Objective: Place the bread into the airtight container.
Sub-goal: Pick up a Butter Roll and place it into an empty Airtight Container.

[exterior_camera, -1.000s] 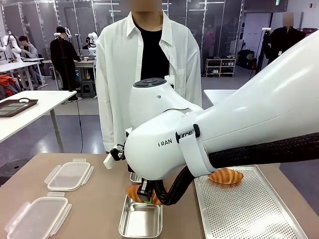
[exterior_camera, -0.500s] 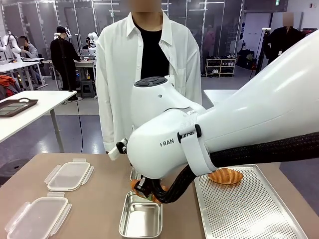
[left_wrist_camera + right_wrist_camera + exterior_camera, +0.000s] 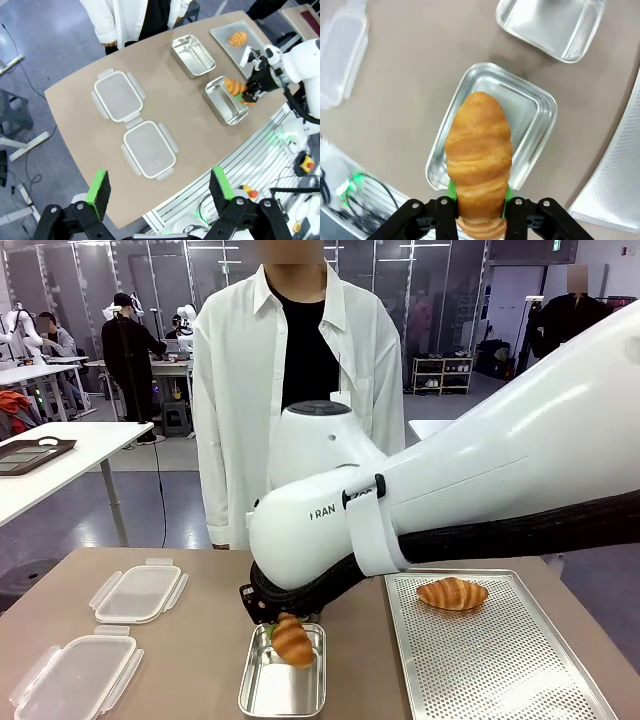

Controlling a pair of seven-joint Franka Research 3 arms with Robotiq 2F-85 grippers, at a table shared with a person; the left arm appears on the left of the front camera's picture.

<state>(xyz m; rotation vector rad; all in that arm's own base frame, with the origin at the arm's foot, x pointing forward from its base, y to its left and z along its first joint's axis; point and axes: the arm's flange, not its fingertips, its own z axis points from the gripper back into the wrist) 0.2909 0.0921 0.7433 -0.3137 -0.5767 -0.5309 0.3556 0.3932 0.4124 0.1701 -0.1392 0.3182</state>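
Note:
A golden croissant is clamped between the green pads of my right gripper, which is shut on it. It hangs just above the near metal container, also seen from the front as the croissant over the container. My right arm crosses the middle of the table. From high above the table's left side, my left gripper stands open with nothing between its fingers; there the croissant and container show far off. A second croissant lies on the perforated tray.
A second metal container sits farther back, toward the person. Two clear plastic lids lie on the table's left side. A person in a white shirt stands at the far edge.
My right gripper has turned, swinging the croissant round over the container's far part. The left arm has not visibly moved.

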